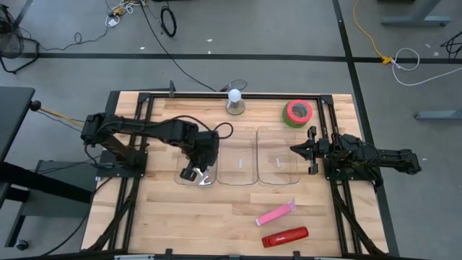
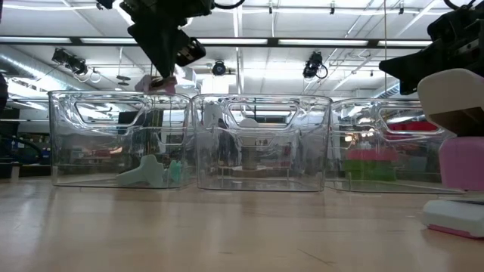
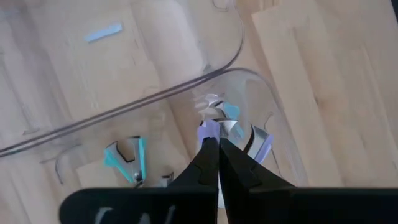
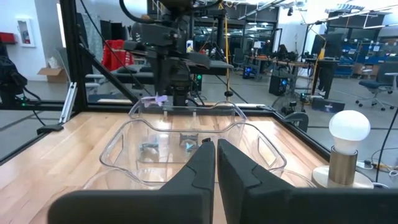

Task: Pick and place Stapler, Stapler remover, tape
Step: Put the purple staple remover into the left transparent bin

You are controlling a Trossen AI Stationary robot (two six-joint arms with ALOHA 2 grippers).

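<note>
The wooden table [image 1: 166,209] carries three clear bins in a row across its middle: a left bin [image 1: 189,167], a middle bin [image 1: 238,166] and a right bin [image 1: 278,166]. The left arm reaches over the left bin, and its end effector [image 3: 217,144] hangs above that bin's rim with fingers together, clamped on a small lilac piece whose nature is unclear. A teal staple remover [image 3: 127,158] already lies on the left bin's floor, roughly at 8 o'clock of the fingertips in the wrist view. So the remover step looks finished or nearly so.

The green tape [image 1: 297,113] sits at the table's 1 o'clock, just beside the right end effector [image 1: 294,149], which waits closed and empty. The red stapler [image 1: 284,237] lies at 5 o'clock, with a pink stapler [image 1: 276,214] just above it, both well apart from either arm. The next move probably calls for releasing the lilac piece into the left bin.
</note>
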